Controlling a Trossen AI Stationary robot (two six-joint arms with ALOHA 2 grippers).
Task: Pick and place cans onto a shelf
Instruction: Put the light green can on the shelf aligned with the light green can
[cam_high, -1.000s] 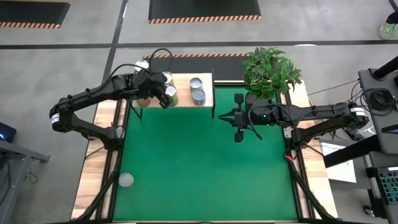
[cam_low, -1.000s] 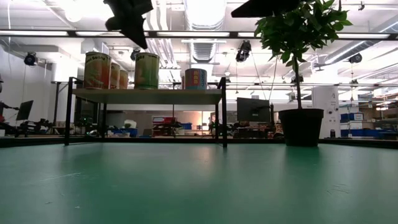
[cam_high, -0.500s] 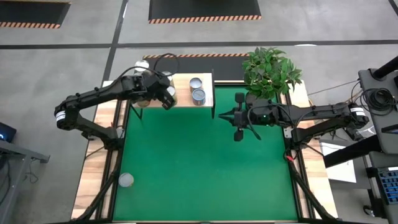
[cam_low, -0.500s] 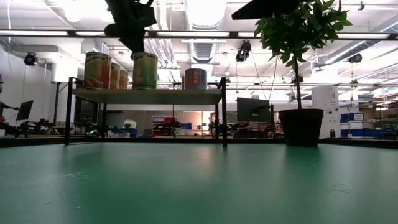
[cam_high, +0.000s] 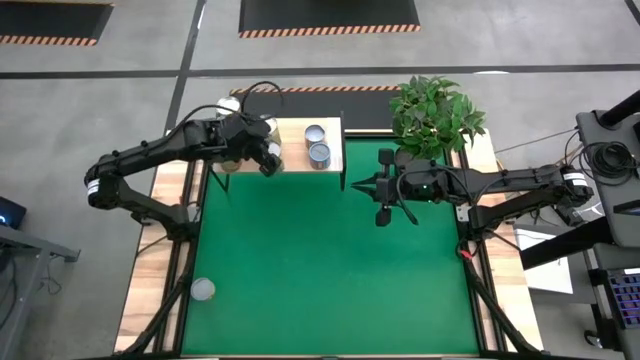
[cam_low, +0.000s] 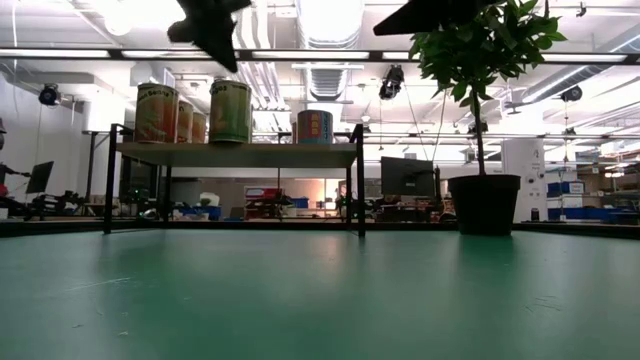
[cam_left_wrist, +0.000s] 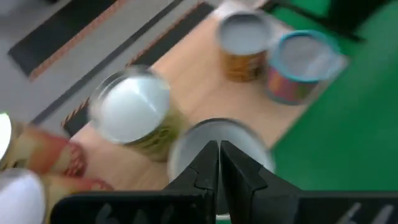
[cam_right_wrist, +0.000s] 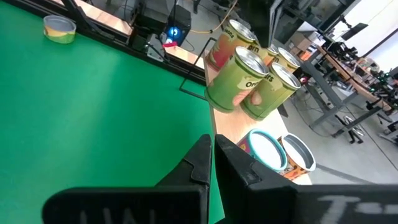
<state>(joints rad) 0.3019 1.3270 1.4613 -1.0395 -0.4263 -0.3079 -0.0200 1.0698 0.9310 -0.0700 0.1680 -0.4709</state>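
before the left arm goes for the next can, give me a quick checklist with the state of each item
1. Left gripper empty: ok, fingers shut with nothing between them, above the light wood plank shelf with black legs.
2. Cylindrical tins with silvery tops already on the shelf standing upright: ok in the low view.
3. Free room on the shelf: ok, bare wood shows between the tins.
4. A can left to fetch: ok, one small round silvery-topped tin stands on the green mat near the left front corner.
5. Right gripper clear of the path: ok, shut, over the mat beside the potted green plant.
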